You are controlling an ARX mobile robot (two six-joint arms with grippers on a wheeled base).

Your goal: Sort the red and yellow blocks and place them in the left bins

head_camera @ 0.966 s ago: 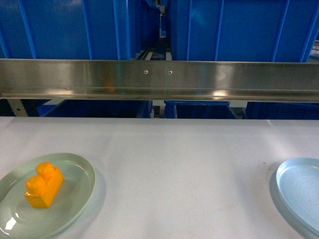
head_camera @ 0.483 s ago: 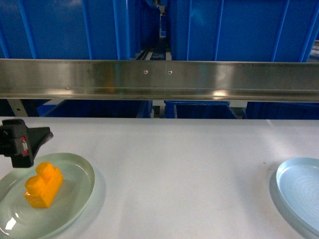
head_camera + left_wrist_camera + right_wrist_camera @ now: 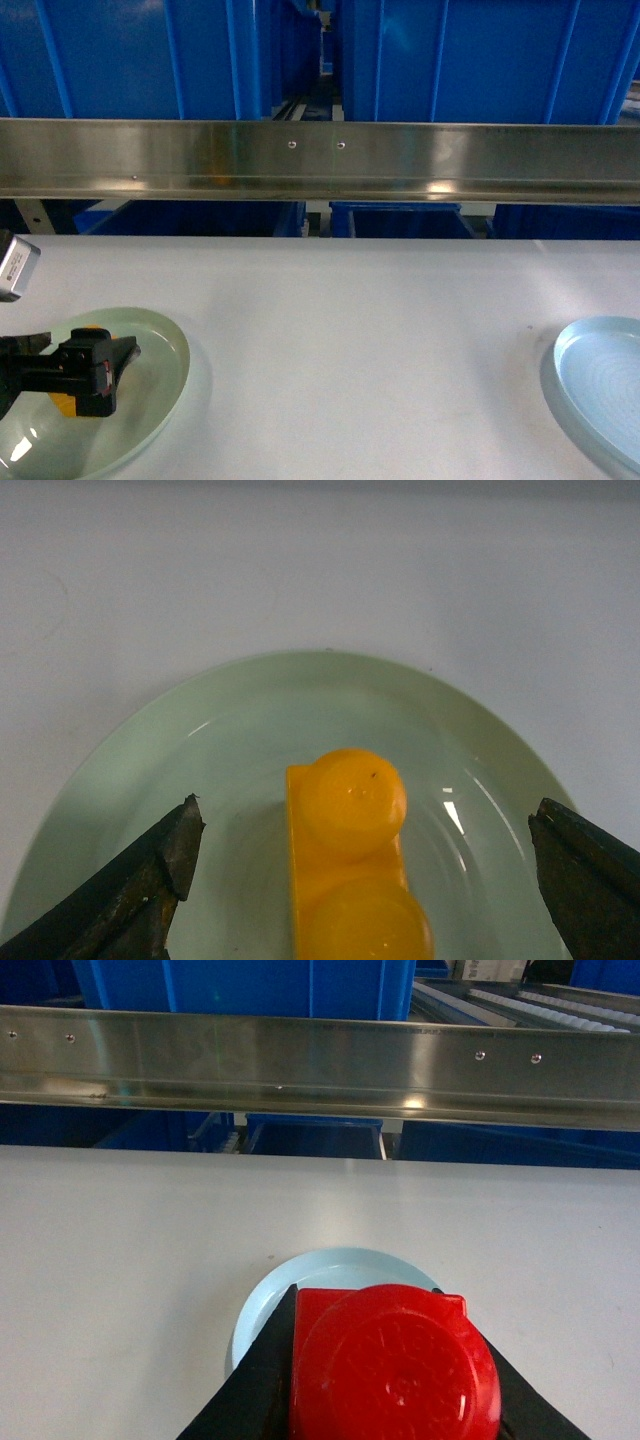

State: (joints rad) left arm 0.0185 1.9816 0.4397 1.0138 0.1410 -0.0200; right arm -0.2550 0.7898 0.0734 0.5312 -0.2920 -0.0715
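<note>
The left pincer [image 3: 95,372] hangs low over the pale green plate [image 3: 165,345] at the near left of the white surface [image 3: 360,330]. It is open wide, with one dark finger on each side of the yellow block [image 3: 350,870] and a gap on both sides, so it touches nothing yet. I think it is set this way so it can drop a bit and squeeze the block. The block lies on the plate with its two round studs facing up. The head view hides most of the block behind the pincer, and only a small orange bit peeks out. The left wrist view shows it well, right between the fingers. The right pincer [image 3: 385,1380] cannot be seen in the head view at all. Only the right wrist view shows it, and there it holds the red block [image 3: 395,1365] tight between its dark fingers, above the pale blue plate [image 3: 262,1315] at the near right. It seems lifted off the plate, but the view is too close to be sure. The blue bins [image 3: 130,55] stand far back, behind a shiny metal rail [image 3: 320,160]. Both blocks are well apart from the bins, so the sorting has not been finished.
</note>
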